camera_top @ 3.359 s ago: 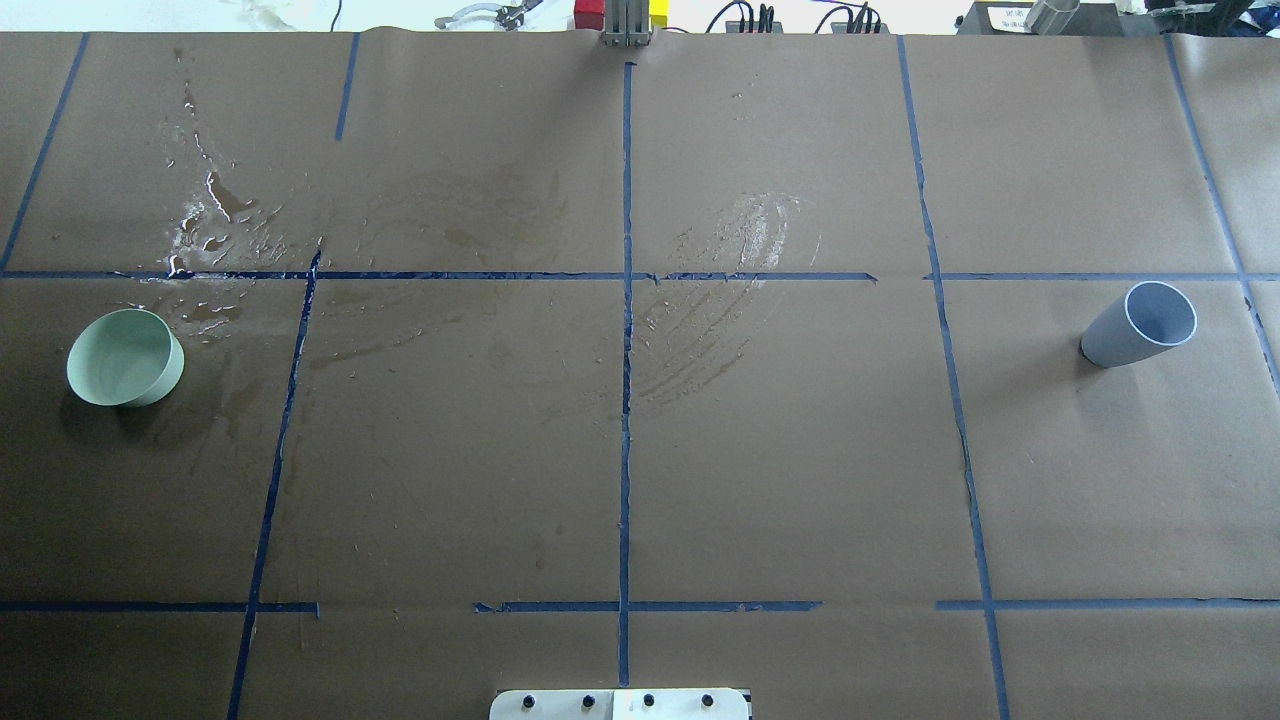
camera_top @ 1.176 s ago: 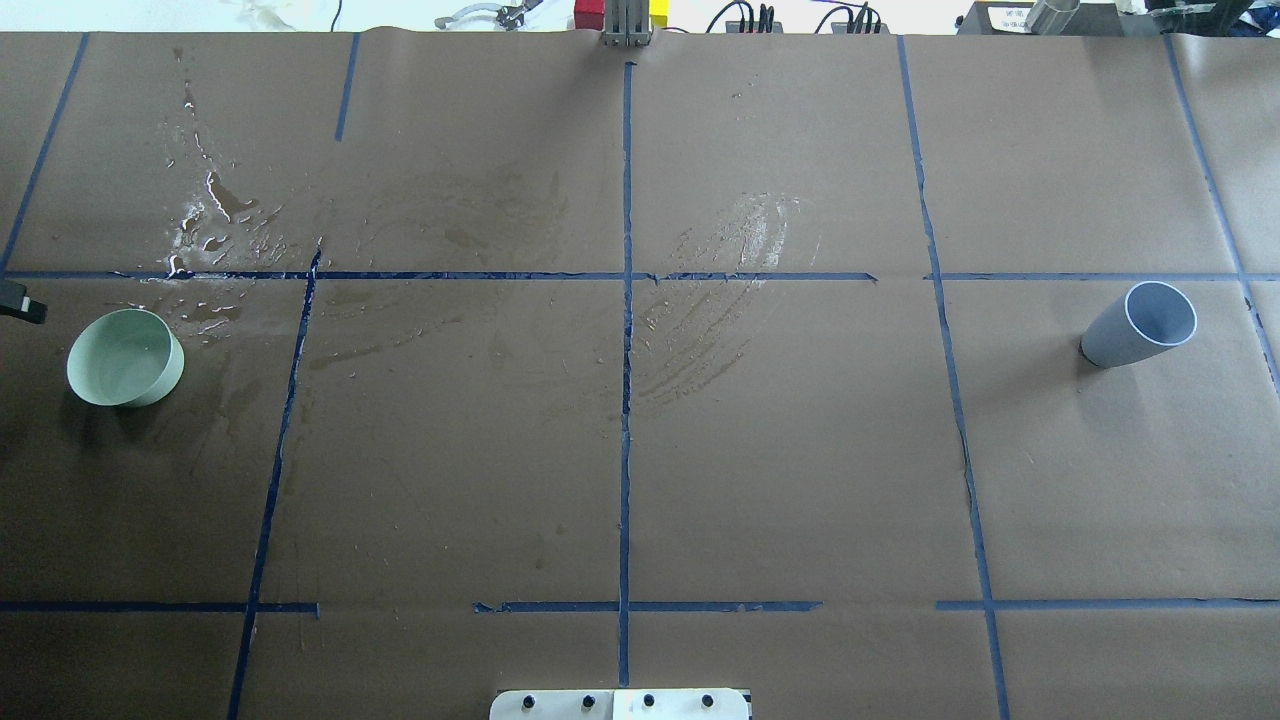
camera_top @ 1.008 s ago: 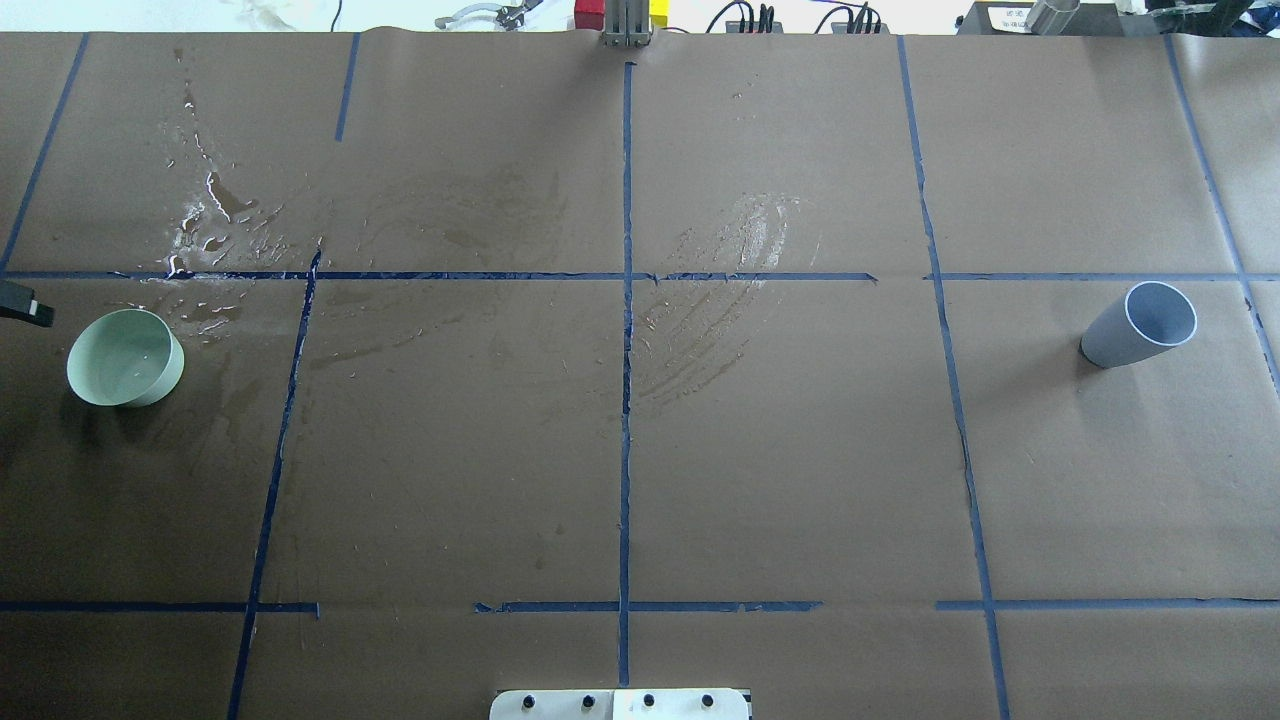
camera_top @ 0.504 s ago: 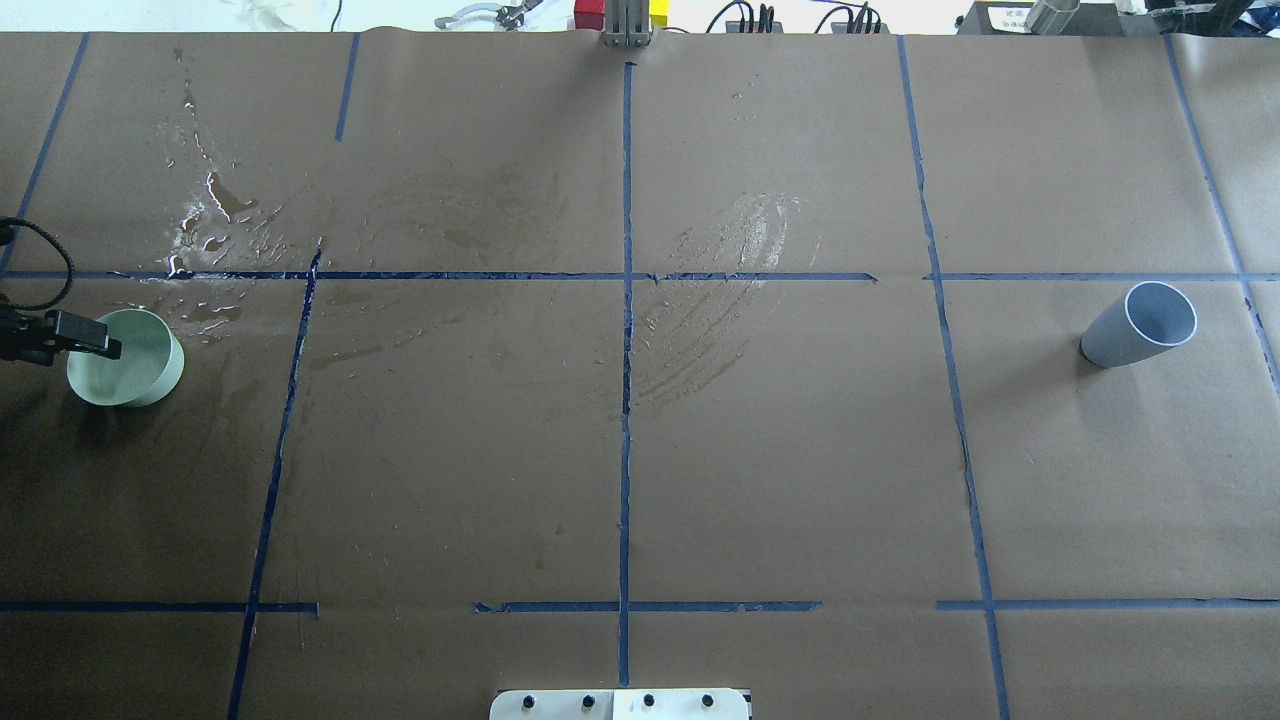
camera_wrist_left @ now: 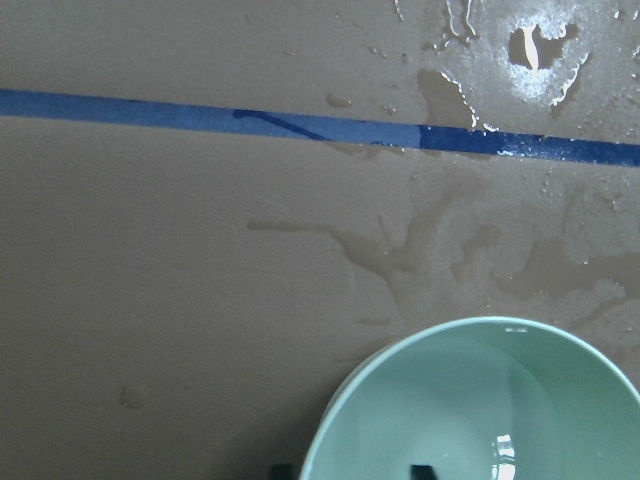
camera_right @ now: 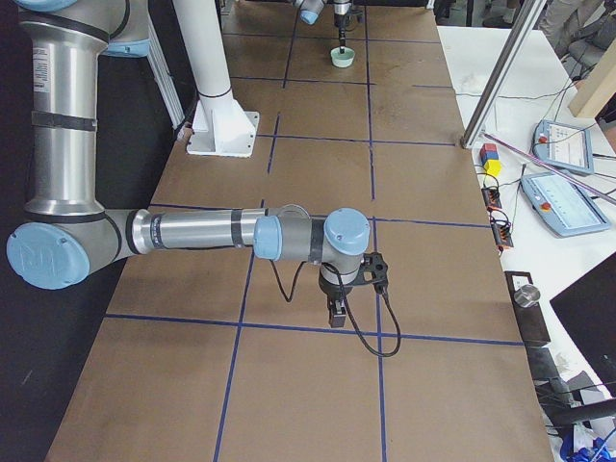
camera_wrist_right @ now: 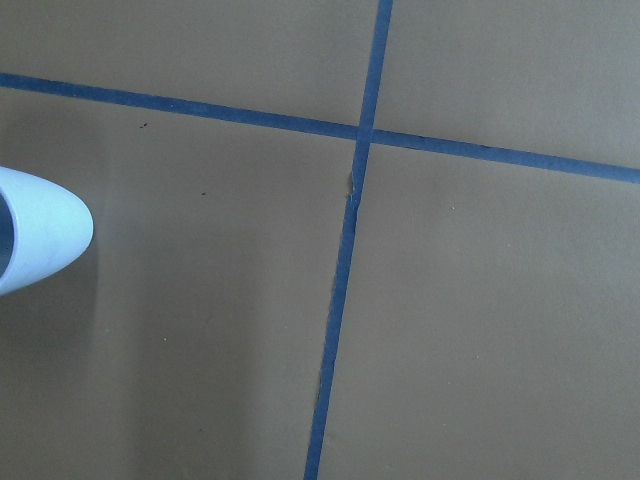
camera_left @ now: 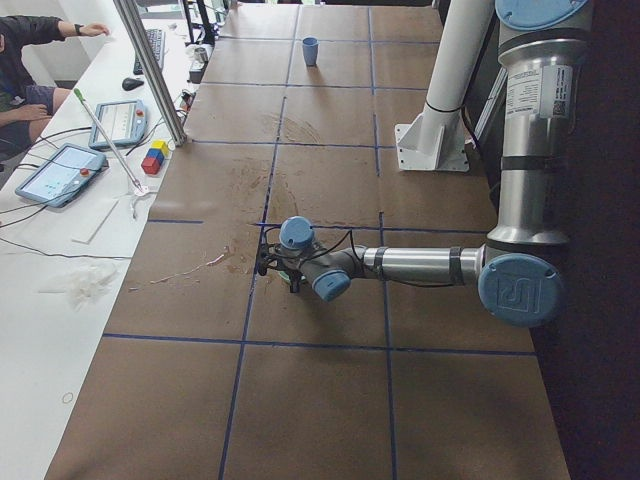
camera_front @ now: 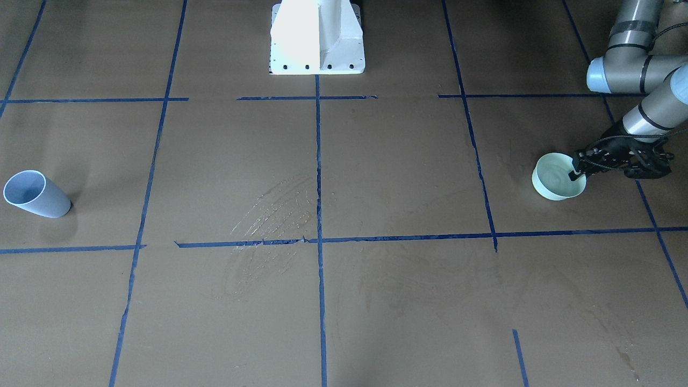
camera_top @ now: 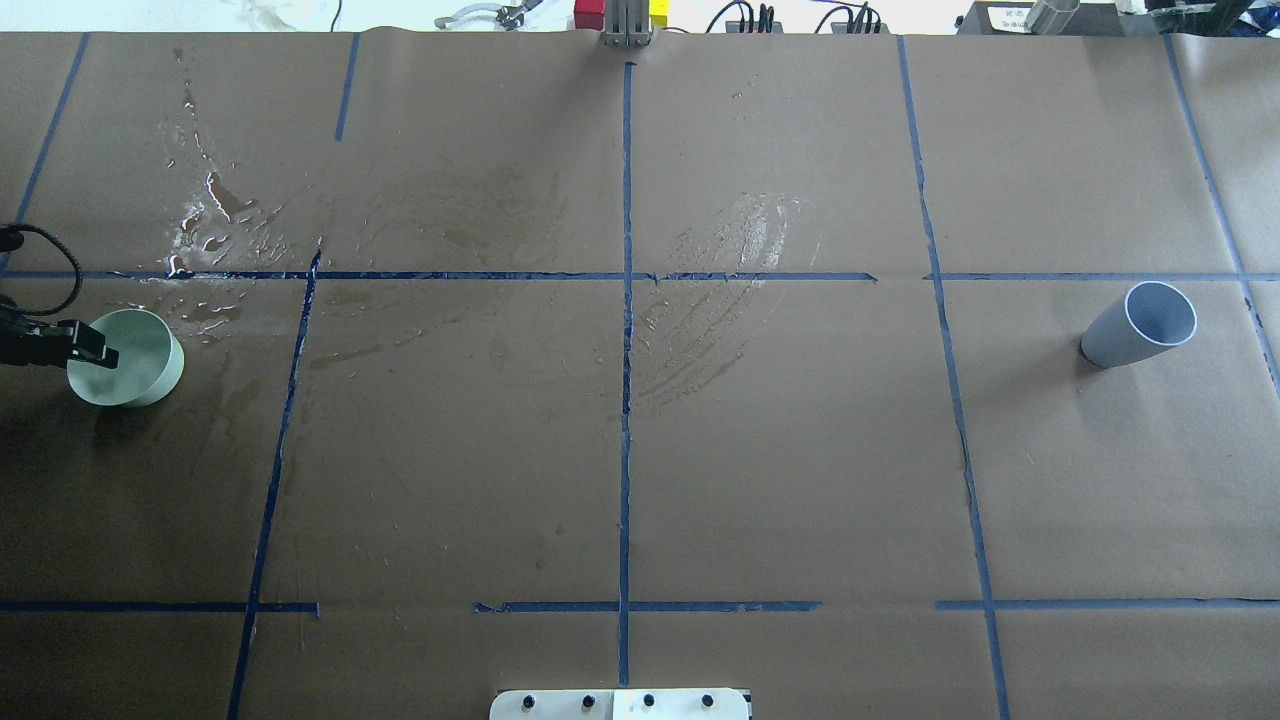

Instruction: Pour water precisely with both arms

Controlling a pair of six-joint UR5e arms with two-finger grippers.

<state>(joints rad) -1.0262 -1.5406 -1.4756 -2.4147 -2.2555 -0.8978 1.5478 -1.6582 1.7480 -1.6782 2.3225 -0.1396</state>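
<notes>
At bowl point(camera_top: 152, 386) rim: left gripper point(camera_front: 576, 172), fingers point(camera_wrist_left: 422, 469) spread, one inside, one outside
Inside bowl: water point(camera_wrist_left: 500, 445), glossy pool at bottom
Just beside bowl: wet spill point(camera_wrist_left: 400, 255) on brown paper point(camera_top: 800, 450)
Far from bowl: right gripper point(camera_right: 337, 313), low over paper near cup point(camera_top: 1135, 332); wide open, holding nothing
</notes>
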